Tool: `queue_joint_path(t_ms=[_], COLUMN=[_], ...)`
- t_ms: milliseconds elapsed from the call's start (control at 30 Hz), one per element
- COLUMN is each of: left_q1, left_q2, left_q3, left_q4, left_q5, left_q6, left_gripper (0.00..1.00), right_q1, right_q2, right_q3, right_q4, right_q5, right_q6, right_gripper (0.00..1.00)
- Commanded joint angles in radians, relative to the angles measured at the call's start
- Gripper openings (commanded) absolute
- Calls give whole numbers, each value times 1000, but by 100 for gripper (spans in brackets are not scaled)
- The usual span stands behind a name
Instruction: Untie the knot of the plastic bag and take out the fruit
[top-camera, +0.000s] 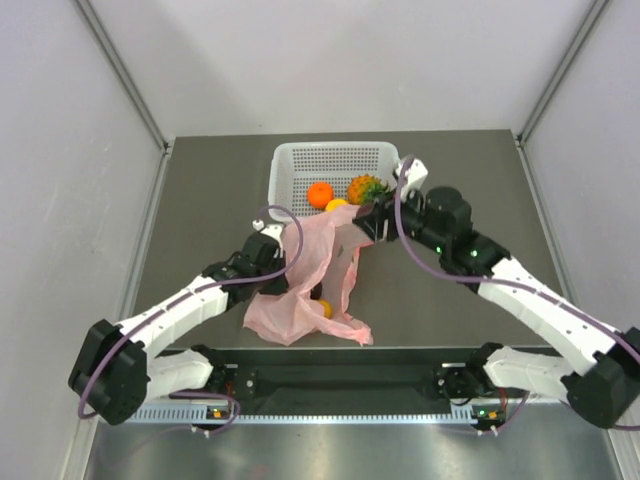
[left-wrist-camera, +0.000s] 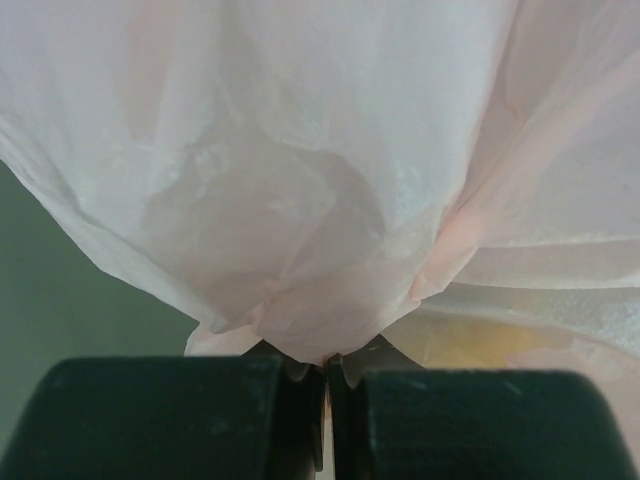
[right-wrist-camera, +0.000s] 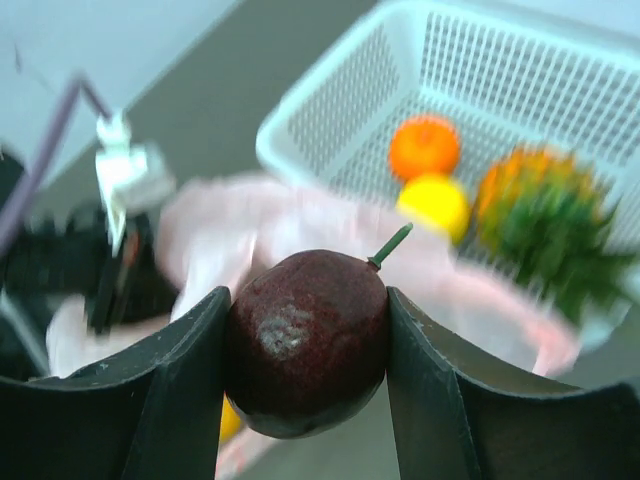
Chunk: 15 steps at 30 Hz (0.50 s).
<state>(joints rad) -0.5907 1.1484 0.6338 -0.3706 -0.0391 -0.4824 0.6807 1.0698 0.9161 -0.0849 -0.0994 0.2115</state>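
The pink plastic bag (top-camera: 305, 290) lies open and crumpled on the table, a yellow fruit (top-camera: 325, 308) showing in it. No knot shows. My left gripper (top-camera: 283, 243) is shut on a fold of the bag (left-wrist-camera: 300, 200) and holds it up. My right gripper (top-camera: 372, 222) is shut on the dark purple-red fruit (right-wrist-camera: 305, 345), held above the bag near the basket's front edge. The white basket (top-camera: 290, 160) holds the orange (top-camera: 319, 194), a yellow fruit (top-camera: 337, 205) and the mini pineapple (top-camera: 364, 188); they also show in the right wrist view: orange (right-wrist-camera: 424, 146), yellow fruit (right-wrist-camera: 435, 203), pineapple (right-wrist-camera: 540, 215).
The basket stands at the back middle of the dark table (top-camera: 200, 200). Grey walls close in on both sides. Both arms reach inward over the bag.
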Motion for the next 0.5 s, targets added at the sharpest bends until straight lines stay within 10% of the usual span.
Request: queue_joint_path(t_ms=[0,467], left_q1=[0,-1], left_q2=[16,-18], left_q3=[53,96], left_q4=[38,48], left_q5=[31,221], left_q6=[45,59], left_gripper=[0,0], right_q1=[-82,-152], right_q2=[117,832], right_q3=[148,809], right_q4=[117,-142], right_q5=[-176,7], right_q6=[-66,-107], right_gripper=[0,0])
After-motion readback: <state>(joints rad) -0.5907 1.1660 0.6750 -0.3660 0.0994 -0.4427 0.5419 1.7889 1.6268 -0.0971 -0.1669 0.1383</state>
